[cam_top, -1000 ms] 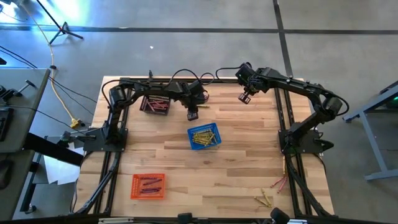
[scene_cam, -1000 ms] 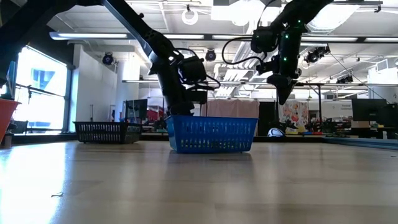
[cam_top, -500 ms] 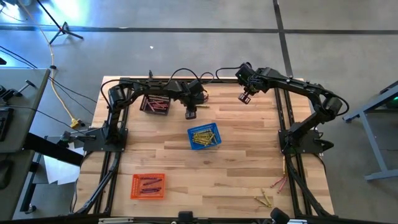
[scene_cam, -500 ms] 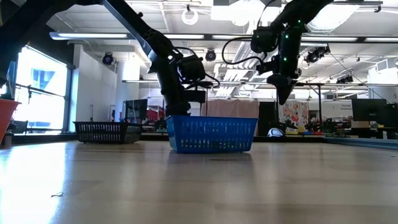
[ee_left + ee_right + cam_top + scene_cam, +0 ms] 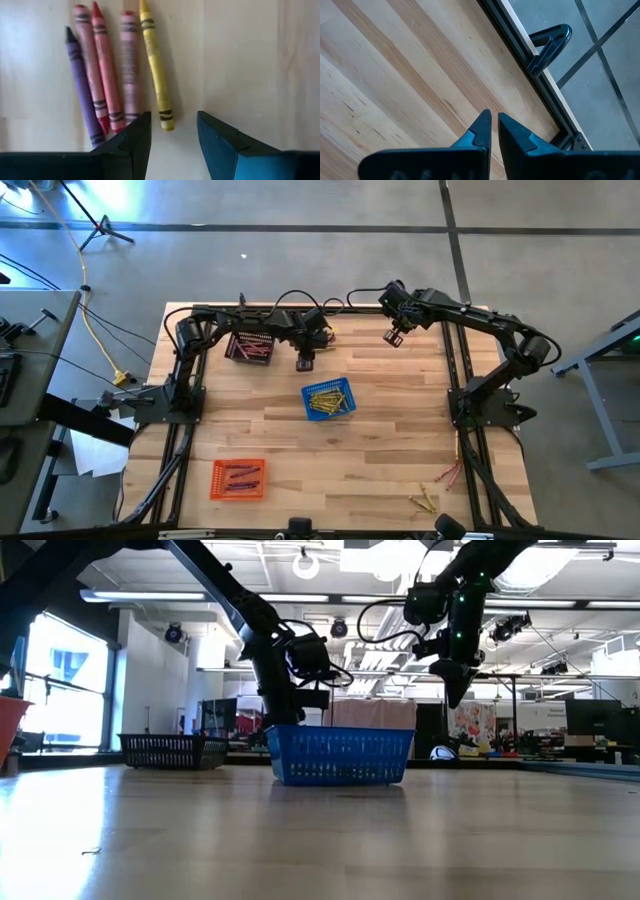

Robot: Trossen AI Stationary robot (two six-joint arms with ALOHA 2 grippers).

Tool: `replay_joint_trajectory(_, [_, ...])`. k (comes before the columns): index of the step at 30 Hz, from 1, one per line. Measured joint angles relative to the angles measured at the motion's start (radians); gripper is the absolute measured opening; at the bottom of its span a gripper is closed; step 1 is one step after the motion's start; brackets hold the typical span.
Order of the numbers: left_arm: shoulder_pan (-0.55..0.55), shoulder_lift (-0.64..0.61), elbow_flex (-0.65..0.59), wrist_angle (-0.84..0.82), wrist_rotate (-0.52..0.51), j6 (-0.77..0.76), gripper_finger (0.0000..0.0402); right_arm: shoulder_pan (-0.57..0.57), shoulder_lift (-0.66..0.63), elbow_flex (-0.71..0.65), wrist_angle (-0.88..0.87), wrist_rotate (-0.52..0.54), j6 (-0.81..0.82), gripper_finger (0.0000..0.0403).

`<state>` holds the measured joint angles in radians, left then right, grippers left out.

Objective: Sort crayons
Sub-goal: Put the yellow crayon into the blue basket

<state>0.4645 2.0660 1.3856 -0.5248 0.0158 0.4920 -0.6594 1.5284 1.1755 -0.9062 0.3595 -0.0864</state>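
Left wrist view, for your record: left claw [image 5: 172,132], released, has crept toward five loose crayons [image 5: 117,70] on the surface [image 5: 250,60]; right claw [image 5: 492,131] clenched, empty.

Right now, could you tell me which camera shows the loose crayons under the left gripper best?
The left wrist view: five crayons lie side by side on the wood, just ahead of the open left gripper. The high view shows only a speck beside that gripper; the low and right wrist views show none.
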Motion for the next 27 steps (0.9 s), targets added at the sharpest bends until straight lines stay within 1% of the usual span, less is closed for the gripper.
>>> replay_joint_trajectory(7, [0.001,0.0,0.0,0.004,-0.002,0.009,0.0145,0.0,0.0,0.0,0.0,0.0,0.0,0.0016])
replay_joint_trajectory(14, [0.001,0.0,0.0,0.007,0.003,-0.02,0.0145,0.0,0.0,0.0,0.0,0.0,0.0,0.0016])
replay_joint_trajectory(27, [0.001,0.0,0.0,0.032,0.016,-0.17,0.0145,0.0,0.0,0.0,0.0,0.0,0.0,0.0016])
